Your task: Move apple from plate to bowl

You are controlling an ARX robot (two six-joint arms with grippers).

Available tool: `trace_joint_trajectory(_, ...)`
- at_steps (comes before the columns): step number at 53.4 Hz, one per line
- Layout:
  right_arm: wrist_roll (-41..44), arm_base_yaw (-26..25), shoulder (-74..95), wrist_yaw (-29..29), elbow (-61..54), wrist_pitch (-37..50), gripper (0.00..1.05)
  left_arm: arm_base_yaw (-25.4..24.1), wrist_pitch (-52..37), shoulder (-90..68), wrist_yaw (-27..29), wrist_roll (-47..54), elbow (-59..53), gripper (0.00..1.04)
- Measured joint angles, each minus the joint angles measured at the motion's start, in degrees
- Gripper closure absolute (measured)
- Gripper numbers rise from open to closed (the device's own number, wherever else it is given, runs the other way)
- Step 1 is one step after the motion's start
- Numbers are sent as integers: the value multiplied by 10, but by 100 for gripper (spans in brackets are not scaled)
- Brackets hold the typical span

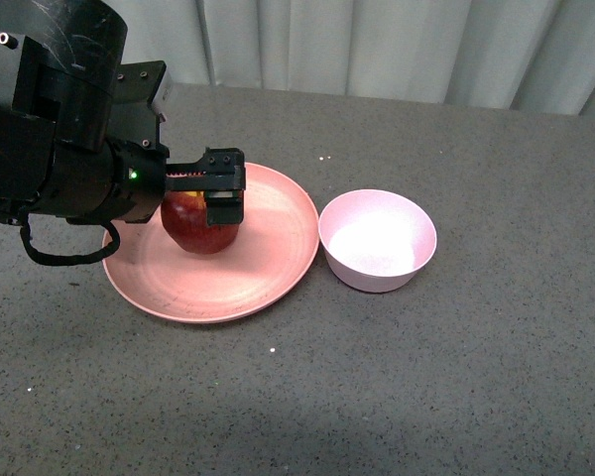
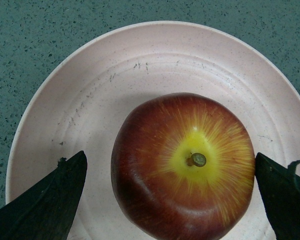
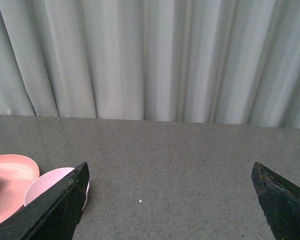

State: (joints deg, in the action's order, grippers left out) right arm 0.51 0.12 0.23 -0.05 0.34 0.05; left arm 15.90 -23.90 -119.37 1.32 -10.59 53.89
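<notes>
On the wide salmon-pink plate (image 1: 268, 260): 1 round dark red apple (image 1: 193, 230).
Left gripper (image 2: 170, 157) spread open around it, small pale pink bowl (image 1: 372, 278) just beside the plate.

Between the black jaws of the left gripper (image 2: 170, 154), the round dark red apple (image 2: 182, 167) streaks yellow around its stem; under them, the wide salmon-pink plate (image 1: 278, 248) is faintly speckled.

The robot's black left arm (image 1: 69, 149) fills the upper left of the frame. Its gripper (image 1: 196, 193) is down over the dark red apple (image 1: 200, 228), which sits on the salmon-pink plate (image 1: 278, 253). Just right of the plate stands the pale bowl (image 1: 377, 241) on a grey speckled surface (image 1: 446, 377). Pale curtains (image 1: 377, 40) hang along the top.
</notes>
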Motion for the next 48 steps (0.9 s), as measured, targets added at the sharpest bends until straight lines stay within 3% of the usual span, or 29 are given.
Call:
trace_joint_trajectory(8,0,0,0,0,0,0,9,0,-5,-4,3,2,-1,8)
trace_joint_trajectory(15,0,0,0,0,0,0,9,1,-5,-4,2,0,-1,29)
trace_joint_trajectory(19,0,0,0,0,0,0,9,4,-5,-2,2,0,-1,34)
trace_joint_trajectory(30,0,0,0,0,0,0,9,24,6,13,-6,-27,3,36)
trace_joint_trajectory(48,0,0,0,0,0,0,9,133,24,27,-14,-47,75,36)
